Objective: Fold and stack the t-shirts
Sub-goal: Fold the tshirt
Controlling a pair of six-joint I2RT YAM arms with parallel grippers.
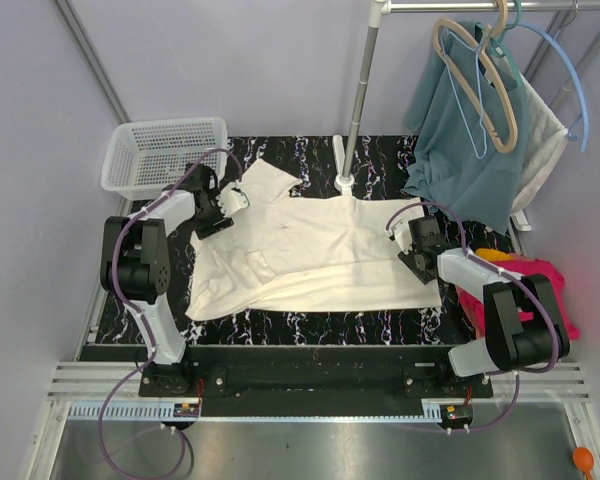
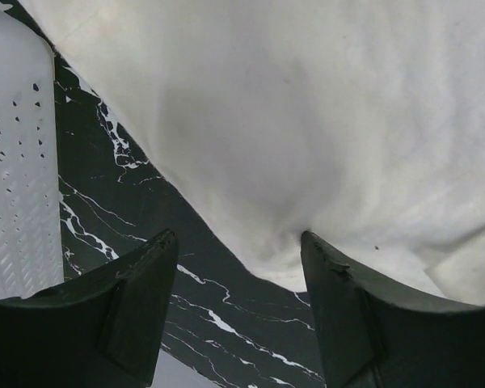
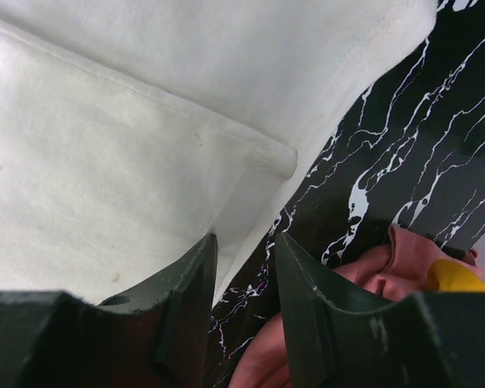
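The cream tee (image 1: 320, 255) lies spread flat on the table (image 1: 310, 322), stretched between the two grippers. Its long axis runs straight from one gripper to the other, and a sleeve juts out at the left gripper's end, so the neck likely points that way. It looks laid out this way for folding.

The left gripper (image 2: 238, 242) is released, jaws wide, with the tee's edge dipping right between its fingertips. It appears lined up for a pinch, nothing caught yet.

The right gripper (image 3: 244, 242) has its jaws apart with a narrower gap. The hemmed edge sits just ahead of its fingers, and nothing is gripped.

Just beyond its outer finger sit the pink tee (image 3: 388, 267) and orange tee (image 3: 454, 276), probably the stack. Past the left gripper's outer side stands the basket (image 2: 16, 162).
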